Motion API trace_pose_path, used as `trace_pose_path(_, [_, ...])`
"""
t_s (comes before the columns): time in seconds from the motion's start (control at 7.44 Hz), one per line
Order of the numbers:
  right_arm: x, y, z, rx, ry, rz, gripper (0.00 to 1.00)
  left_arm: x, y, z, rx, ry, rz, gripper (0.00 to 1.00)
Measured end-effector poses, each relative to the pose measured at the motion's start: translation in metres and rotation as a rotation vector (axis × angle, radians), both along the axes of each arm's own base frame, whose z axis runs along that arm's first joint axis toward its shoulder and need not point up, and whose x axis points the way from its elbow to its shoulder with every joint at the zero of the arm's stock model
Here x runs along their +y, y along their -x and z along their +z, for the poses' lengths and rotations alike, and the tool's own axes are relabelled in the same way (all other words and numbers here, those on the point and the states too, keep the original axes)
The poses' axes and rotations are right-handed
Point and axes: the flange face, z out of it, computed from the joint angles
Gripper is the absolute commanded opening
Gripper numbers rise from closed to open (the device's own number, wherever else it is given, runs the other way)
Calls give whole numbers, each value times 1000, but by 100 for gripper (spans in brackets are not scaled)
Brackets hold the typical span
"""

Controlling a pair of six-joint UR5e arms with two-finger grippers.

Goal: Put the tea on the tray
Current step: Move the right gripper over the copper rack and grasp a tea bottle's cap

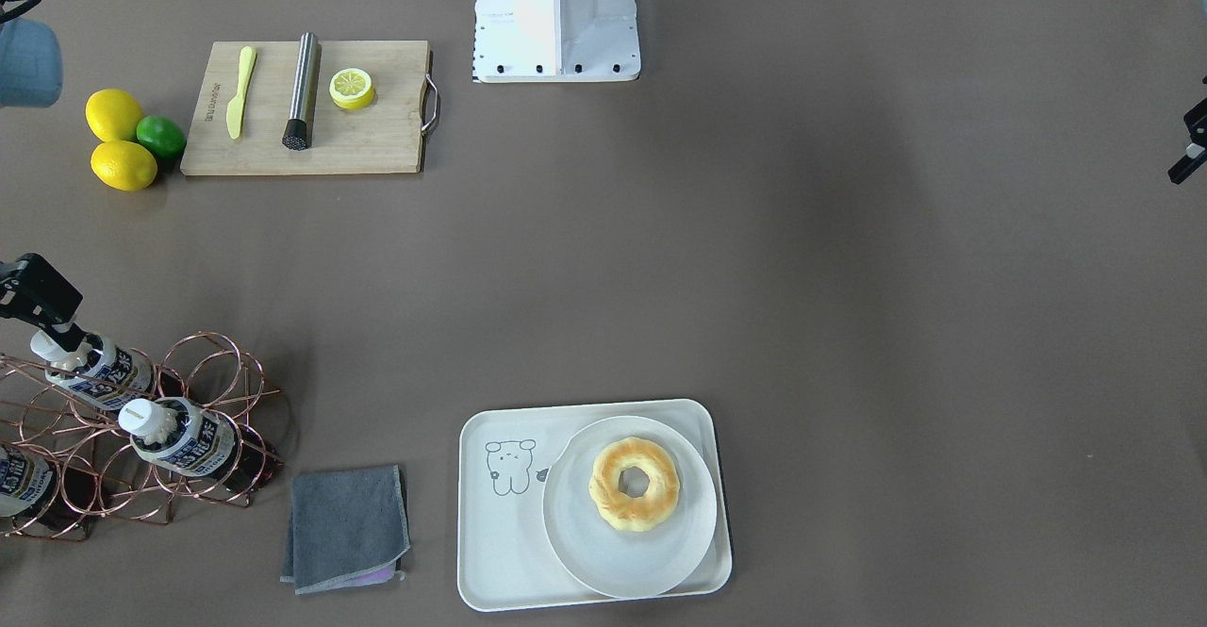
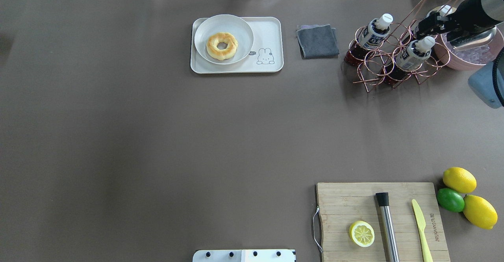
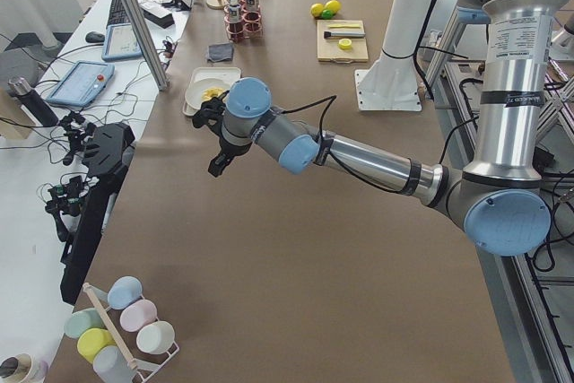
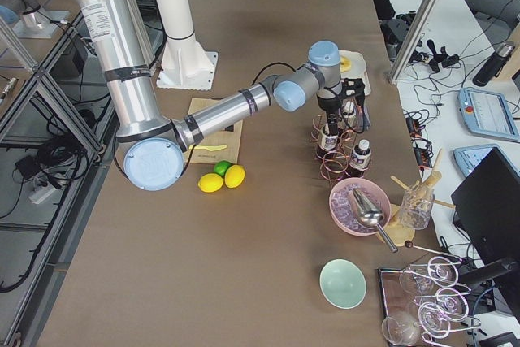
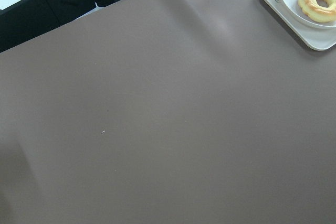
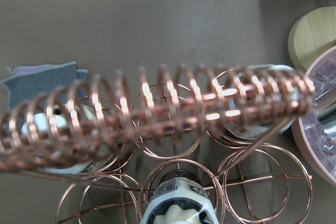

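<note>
**Hazards, left to right in the overhead view**

- Left pincer [image 3: 216, 164]: it hangs over bare surface, well apart from the tea. You cannot tell whether its fingers are apart or together.
- Tray [image 2: 271, 28]: the plate [image 2: 241, 28] covers most of it. Only the end with the outline drawing is free, so a bottle set down off that end is likely to catch the plate rim and tip.
- Cloth [image 2: 317, 40]: it lies between tray and rack. A low carry may drag it.
- Wire rack [image 2: 390, 57]: the tea [image 2: 411, 54] stands upright in one ring, with the right pincer [image 1: 57, 325] close at its white cap. That pincer is apart, not clamped.
  - A pull out of line with the ring may snag the wire and shift the rack. That would shake the left-hand bottle [image 2: 372, 35] and the third bottle [image 1: 14, 490].
  - The coiled handle [image 6: 157, 114] crosses above the caps, so a straight lift may strike it.
- Pink bowl [image 2: 456, 65]: it stands just beside the rack. A wide wrist swing may knock it.

**Containers**

- The tray holds the plate, and the plate holds a doughnut [image 2: 212, 45].
- The rack holds three bottles.
- The pink bowl holds clear ice-like pieces [image 2: 468, 54] and a metal scoop [image 4: 367, 215].
</note>
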Motion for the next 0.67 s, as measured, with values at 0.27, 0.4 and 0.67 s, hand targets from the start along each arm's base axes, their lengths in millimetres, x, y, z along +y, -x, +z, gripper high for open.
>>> trace_pose_path(0.27, [0, 4, 2, 11, -8, 3, 56, 0, 0, 0, 2, 0, 1, 99])
trace_pose_path(0.4, [0, 5, 2, 12, -8, 4, 57, 0, 0, 0, 2, 0, 2, 99])
trace_pose_path(0.67, [1, 7, 1, 15, -10, 3, 56, 0, 0, 0, 2, 1, 2, 99])
